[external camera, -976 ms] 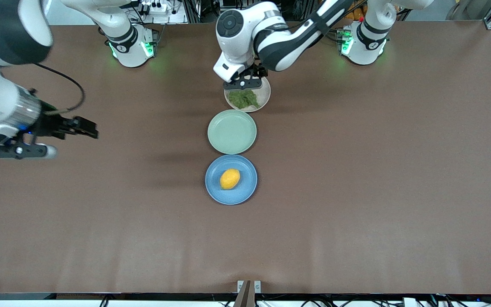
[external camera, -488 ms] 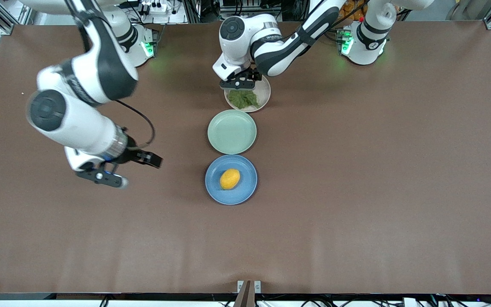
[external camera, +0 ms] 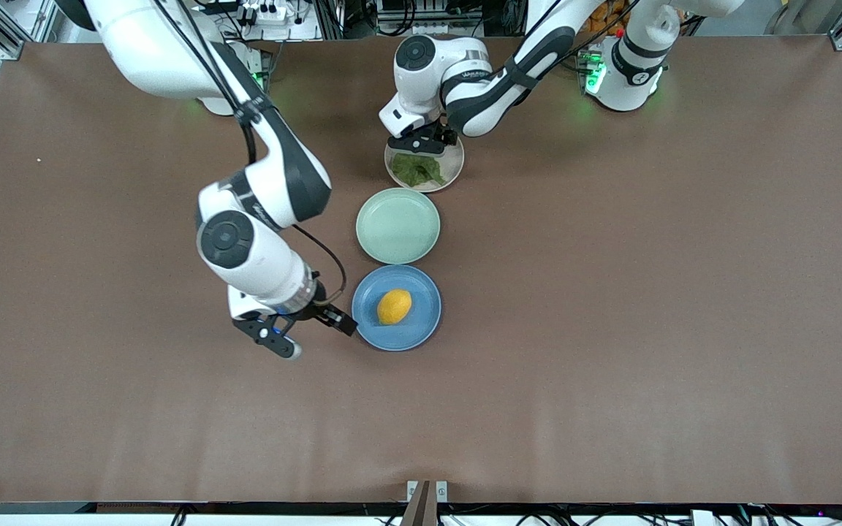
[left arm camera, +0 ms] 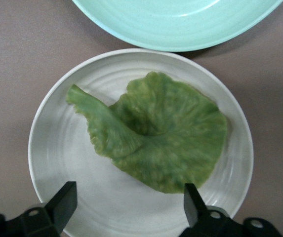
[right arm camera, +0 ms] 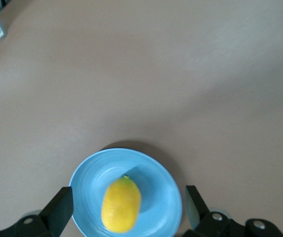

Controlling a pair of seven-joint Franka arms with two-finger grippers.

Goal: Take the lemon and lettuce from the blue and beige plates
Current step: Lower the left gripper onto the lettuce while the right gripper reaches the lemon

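The yellow-orange lemon lies on the blue plate, the plate nearest the front camera. The dark green lettuce lies on the beige plate, the plate nearest the robots' bases. My right gripper is open and empty, still well above the table beside the blue plate's rim toward the right arm's end. In the right wrist view its open jaws frame the lemon on the blue plate. My left gripper is open and empty over the beige plate's edge. In the left wrist view the gripper is beside the lettuce on the plate.
An empty pale green plate sits between the blue and beige plates; its rim also shows in the left wrist view. The three plates form a line across the brown table. A small metal bracket sits at the table's front edge.
My right arm has swung in from the right arm's end of the table and come down beside the blue plate. My left gripper has come down over the beige plate.
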